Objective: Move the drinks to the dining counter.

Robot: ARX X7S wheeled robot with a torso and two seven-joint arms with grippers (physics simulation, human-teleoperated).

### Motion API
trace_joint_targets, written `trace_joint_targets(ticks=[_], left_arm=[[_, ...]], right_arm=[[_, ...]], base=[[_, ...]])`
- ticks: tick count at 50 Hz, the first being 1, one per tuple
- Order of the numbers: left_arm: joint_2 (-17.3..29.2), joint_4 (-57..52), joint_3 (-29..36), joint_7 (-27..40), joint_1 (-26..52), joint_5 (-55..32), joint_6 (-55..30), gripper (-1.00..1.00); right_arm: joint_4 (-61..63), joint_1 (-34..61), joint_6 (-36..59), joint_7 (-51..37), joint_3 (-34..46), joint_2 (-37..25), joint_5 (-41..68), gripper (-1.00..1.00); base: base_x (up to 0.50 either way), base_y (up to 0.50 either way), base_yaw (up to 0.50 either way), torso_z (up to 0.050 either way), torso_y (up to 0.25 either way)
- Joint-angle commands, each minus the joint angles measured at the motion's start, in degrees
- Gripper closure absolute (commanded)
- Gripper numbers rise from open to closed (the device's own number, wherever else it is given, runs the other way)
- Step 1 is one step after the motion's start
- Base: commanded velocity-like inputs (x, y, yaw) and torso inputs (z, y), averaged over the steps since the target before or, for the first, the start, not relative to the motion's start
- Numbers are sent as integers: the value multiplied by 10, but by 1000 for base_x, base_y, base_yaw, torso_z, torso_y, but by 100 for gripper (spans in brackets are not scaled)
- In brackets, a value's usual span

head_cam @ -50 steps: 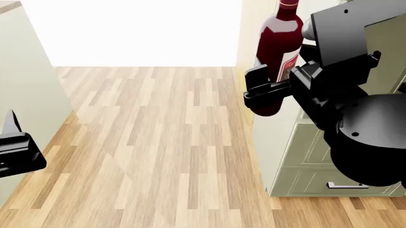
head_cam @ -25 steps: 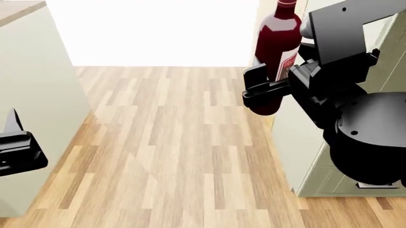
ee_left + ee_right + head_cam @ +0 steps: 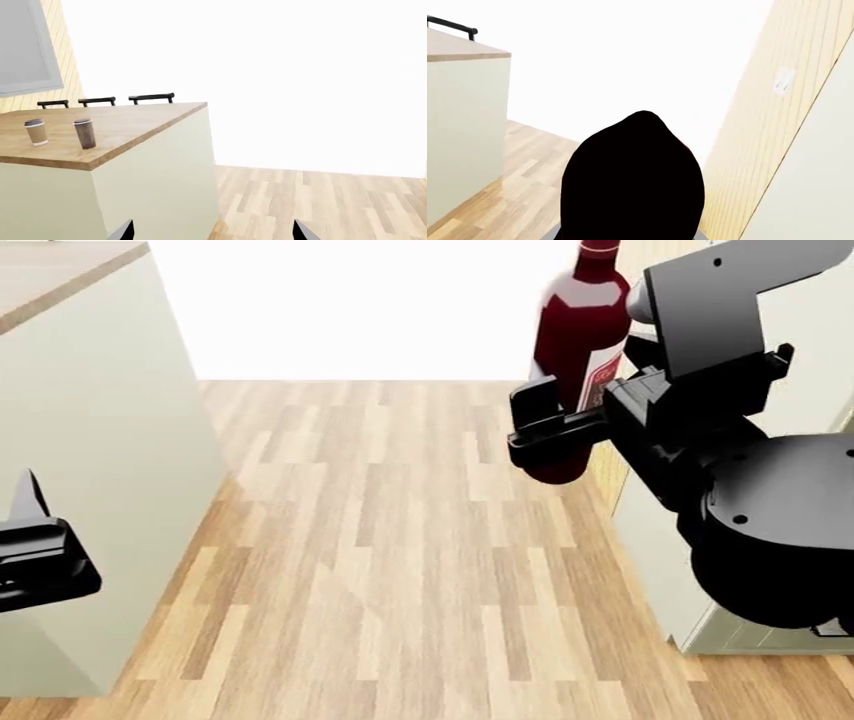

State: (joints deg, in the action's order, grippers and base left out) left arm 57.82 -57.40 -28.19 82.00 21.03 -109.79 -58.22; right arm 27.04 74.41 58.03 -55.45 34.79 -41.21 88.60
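Two cups are already set on the dining counter (image 3: 133,127); the wine bottle (image 3: 577,335) is carried upright, clamped in the right gripper (image 3: 567,430).

Over the last second the counter's pale wall has been brought wider into the head view, so the approach is judged under way. The paper coffee cup (image 3: 36,132) and ribbed cup (image 3: 85,134) are seen near each other. The left gripper (image 3: 210,231) is held spread and empty.

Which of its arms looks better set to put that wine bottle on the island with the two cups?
The right: its gripper already holds the wine bottle upright. The left gripper is empty, beside the dining counter.
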Motion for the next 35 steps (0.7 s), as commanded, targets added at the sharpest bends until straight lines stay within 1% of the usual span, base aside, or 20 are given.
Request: trace_joint_targets(ticks=[1, 14, 35], left_arm=[[6, 0, -1, 1, 4, -6, 3, -100], [0, 0, -21, -7, -11, -3, -4, -100], [-2, 1, -28, -10, -14, -1, -7, -100]], right_arm=[[-2, 9, 8, 5, 0, 3, -12, 100], [-5, 15, 9, 7, 5, 8, -14, 100], [-3, 18, 8, 5, 9, 6, -13, 100]], base=[[-1, 500, 0, 0, 0], [-1, 500, 0, 0, 1], [-2, 500, 0, 0, 0]])
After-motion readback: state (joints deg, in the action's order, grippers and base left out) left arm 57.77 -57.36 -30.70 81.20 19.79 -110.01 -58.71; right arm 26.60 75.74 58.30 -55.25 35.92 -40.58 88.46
